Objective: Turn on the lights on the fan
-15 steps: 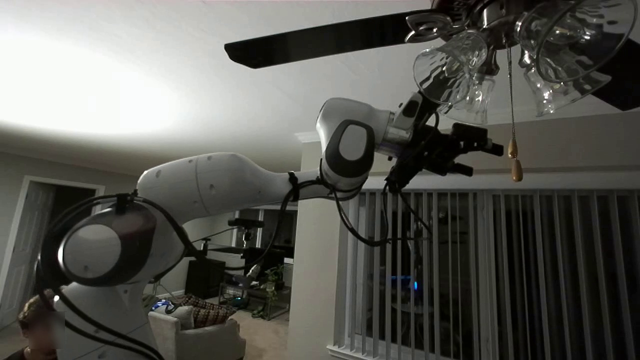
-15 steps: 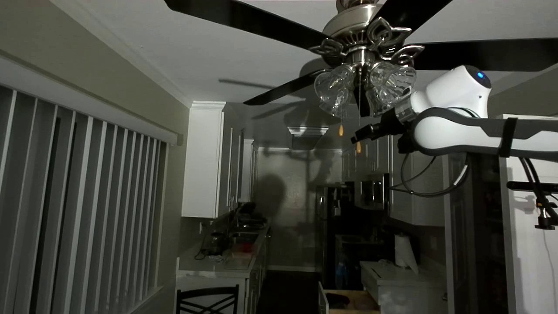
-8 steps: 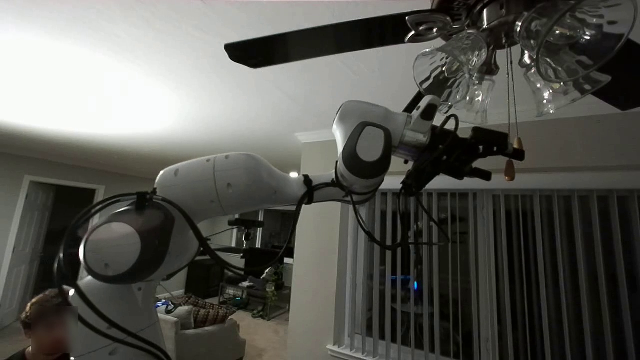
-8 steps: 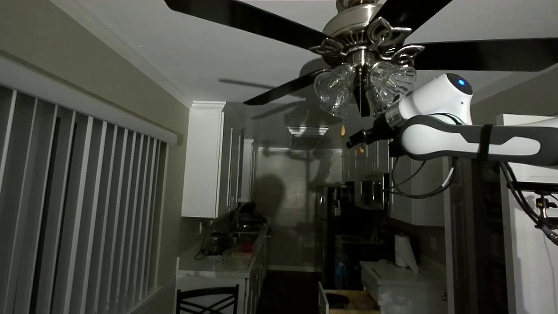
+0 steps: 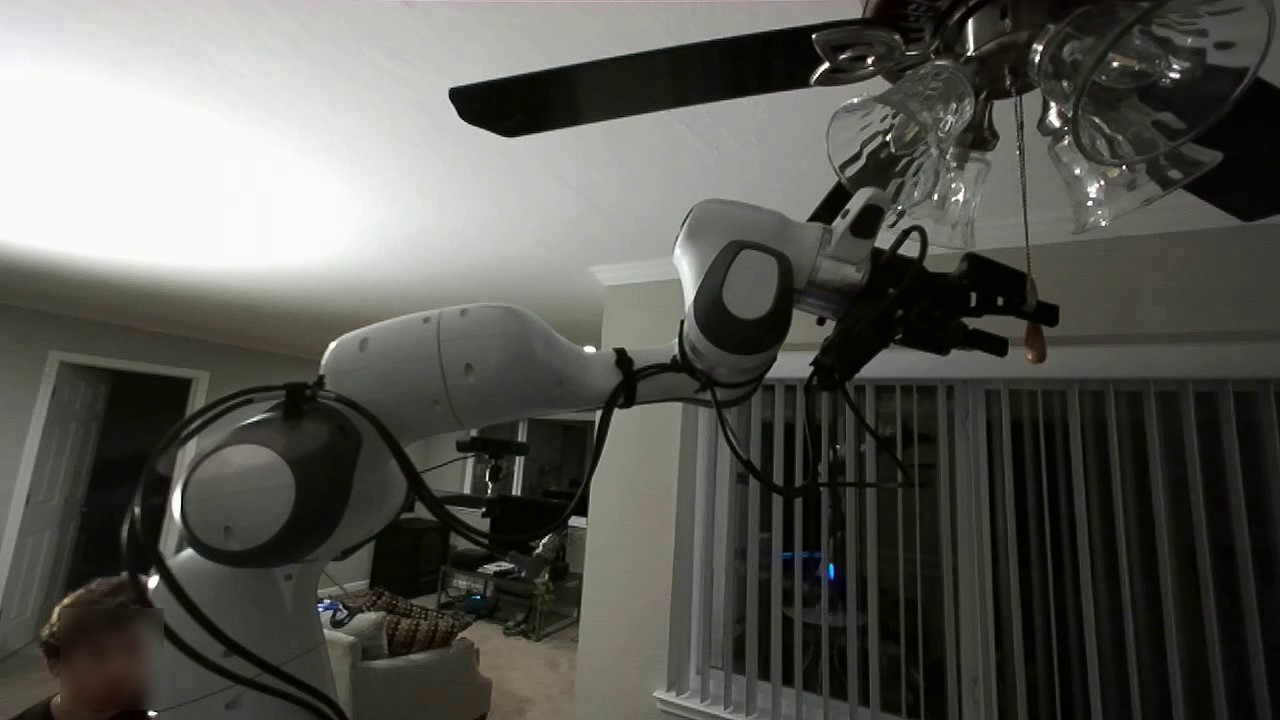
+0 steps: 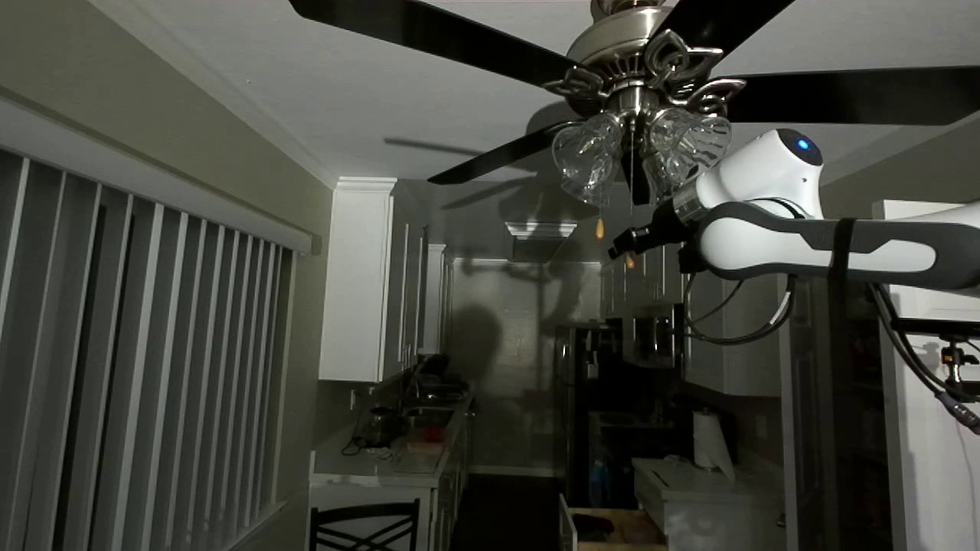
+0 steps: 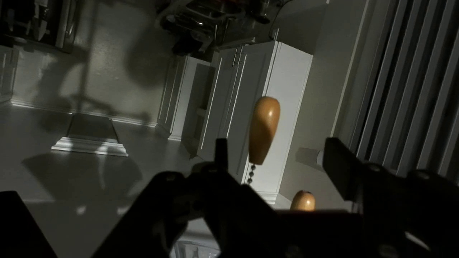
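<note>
The ceiling fan's glass light shades point(image 5: 945, 160) point(image 6: 588, 153) are unlit. Two wooden pulls hang on chains below them. In an exterior view, a pull point(image 6: 599, 229) hangs left of my gripper point(image 6: 617, 249) and another pull point(image 6: 630, 262) shows just beneath the fingers. In an exterior view, my gripper point(image 5: 1018, 328) overlaps the lower pull's top point(image 5: 1035, 347). In the wrist view, which stands upside down, my gripper point(image 7: 278, 154) is open. A large pull point(image 7: 264, 129) appears between the fingertips, not gripped. The second pull point(image 7: 303, 201) is partly hidden by the gripper body.
Dark fan blades point(image 5: 650, 80) point(image 6: 850, 96) extend around and above the arm. The glass shades hang close above the wrist. Vertical blinds point(image 5: 980, 540) cover the window behind. White cabinets point(image 6: 356, 283) stand further off. A person point(image 5: 95, 650) is at the lower left in an exterior view.
The arm has moved forward, bringing the open gripper up to the pulls, with only a slight advance in the last half second. The pulls have swung a little.
</note>
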Robot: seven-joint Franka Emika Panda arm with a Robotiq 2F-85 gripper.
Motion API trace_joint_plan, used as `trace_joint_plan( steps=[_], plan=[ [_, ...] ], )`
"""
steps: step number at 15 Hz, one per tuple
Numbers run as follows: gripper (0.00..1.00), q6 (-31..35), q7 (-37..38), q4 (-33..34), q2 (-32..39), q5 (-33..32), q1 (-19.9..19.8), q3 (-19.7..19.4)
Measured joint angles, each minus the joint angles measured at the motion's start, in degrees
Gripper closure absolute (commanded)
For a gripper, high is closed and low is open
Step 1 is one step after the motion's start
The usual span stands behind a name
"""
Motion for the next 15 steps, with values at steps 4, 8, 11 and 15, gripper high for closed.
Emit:
trace_joint_plan(
  steps=[4,8,11,15],
  plan=[
    [0.85,-0.86,0.00,1.46,0.36,0.00,0.00,-0.04],
    [0.98,-1.49,0.00,2.00,0.53,-0.05,0.00,-0.11],
    [0.94,-1.52,0.00,2.06,0.57,-0.07,0.00,-0.18],
    [0.94,-1.55,0.00,2.07,0.57,-0.07,0.00,-0.27]
  ],
)
